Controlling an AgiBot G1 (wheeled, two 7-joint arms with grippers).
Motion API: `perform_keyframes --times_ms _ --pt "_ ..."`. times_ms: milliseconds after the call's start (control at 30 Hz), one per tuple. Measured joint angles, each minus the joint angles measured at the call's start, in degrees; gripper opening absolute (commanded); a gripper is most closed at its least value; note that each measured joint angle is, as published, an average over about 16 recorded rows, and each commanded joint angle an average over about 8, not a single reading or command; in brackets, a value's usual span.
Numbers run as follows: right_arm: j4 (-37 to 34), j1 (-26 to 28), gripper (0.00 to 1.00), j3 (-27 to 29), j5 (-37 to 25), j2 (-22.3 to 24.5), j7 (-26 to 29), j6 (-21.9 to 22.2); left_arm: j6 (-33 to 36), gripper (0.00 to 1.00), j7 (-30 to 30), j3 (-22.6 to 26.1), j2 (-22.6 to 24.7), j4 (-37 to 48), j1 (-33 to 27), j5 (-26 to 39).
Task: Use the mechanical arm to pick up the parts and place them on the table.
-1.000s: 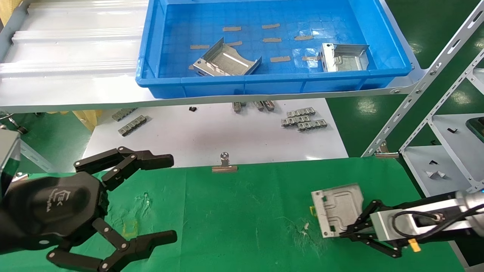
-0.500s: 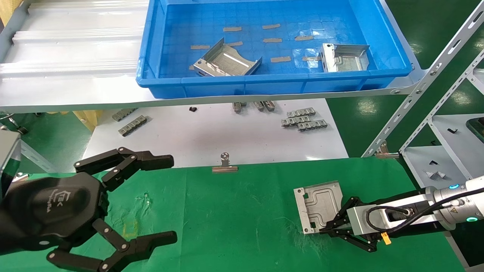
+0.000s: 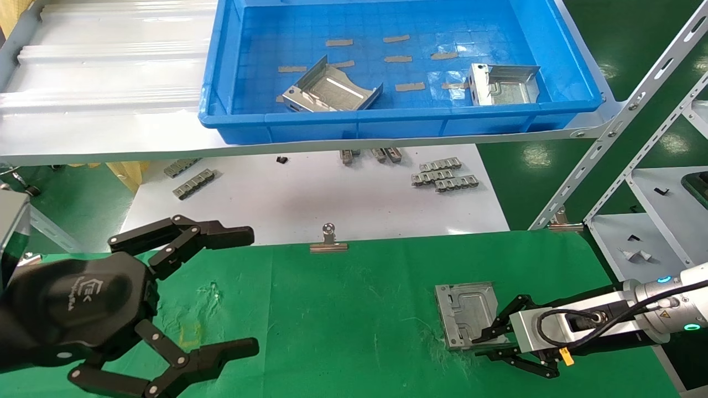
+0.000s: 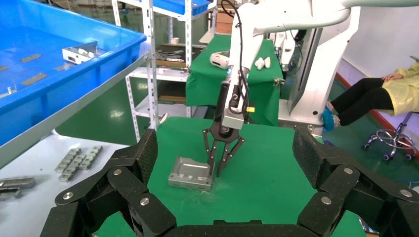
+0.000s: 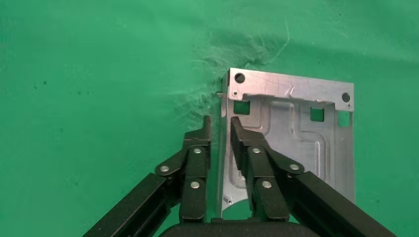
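Head view: the green surface [image 3: 354, 309] runs across the front, its cloth scuffed white near the right. Behind it lies a white board [image 3: 310, 193] with grey link strips [image 3: 442, 176], and above that a pale shelf [image 3: 99, 83] carries a blue bin [image 3: 398, 121] with two parts [image 3: 331, 88] inside. A clip [image 3: 328, 242] sits on the surface's far edge. One part [image 3: 463, 314] lies flat toward the near right corner of the surface. The right tool [image 3: 487, 342] is low at that part's right edge, its fingers narrowed around the raised side wall. The left tool [image 3: 249, 293] hangs over the near left corner, fingers spread wide and holding nothing.

Left wrist view: the left tool's two fingers [image 4: 133, 168] frame the shot, far apart. Across the surface [image 4: 267, 163] the right tool [image 4: 221, 170] points straight down with its tips at the edge of the part [image 4: 190, 173]. White racks [image 4: 158, 84] and a seated person [image 4: 380, 96] are in the room beyond.

Right wrist view: the part [image 5: 296, 143] lies flat on the cloth, grooves and square holes up. The right tool [image 5: 221, 126] has one finger on each side of the upright wall, close against it; whether it is pinched tight I cannot tell.
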Motion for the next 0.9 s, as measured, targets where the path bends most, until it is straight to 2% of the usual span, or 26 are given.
perform_keyframes --times_ms 167,633,900 --pt "1.88 1.12 1.0 0.68 1.14 1.07 1.11 -1.01 0.0 1.0 0.0 0.0 0.0 0.0 0.0 0.0" --pt "5.43 3.99 1.0 3.11 5.88 3.69 8.38 -5.34 -0.01 1.0 0.0 0.0 -0.01 0.01 0.01 0.0" --pt "5.67 3.79 1.0 3.57 6.35 3.78 9.23 -5.59 -0.01 1.0 0.0 -0.01 -0.01 0.02 0.01 0.0"
